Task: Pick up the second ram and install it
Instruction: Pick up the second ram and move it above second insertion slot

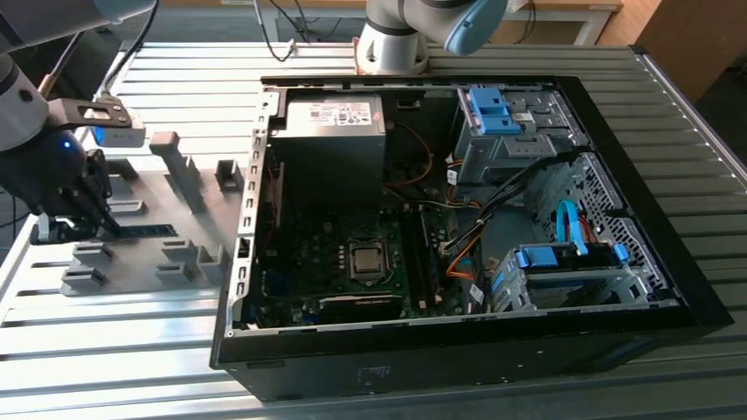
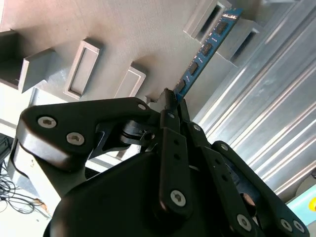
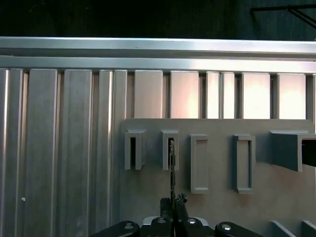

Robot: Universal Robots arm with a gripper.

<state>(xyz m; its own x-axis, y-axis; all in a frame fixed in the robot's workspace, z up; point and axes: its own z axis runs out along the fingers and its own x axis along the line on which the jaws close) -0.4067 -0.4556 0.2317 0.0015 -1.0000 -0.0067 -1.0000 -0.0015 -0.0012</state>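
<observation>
Blue second ram (image 2: pixel 198 60), black chips (image 2: pixel 205 49); black hand (image 2: pixel 171 98); grey holder blocks (image 3: pixel 127 150).

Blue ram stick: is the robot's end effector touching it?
Touching. In the second wrist view the black end effector pinches one end of the thin blue-teal circuit-board ram stick, with no gap showing.

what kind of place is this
Likely a robotics lab bench set up for PC assembly: an open desktop computer case lies on a ribbed aluminium table, beside a grey holder plate where the arm's gripper is shut on a blue RAM stick.
</observation>
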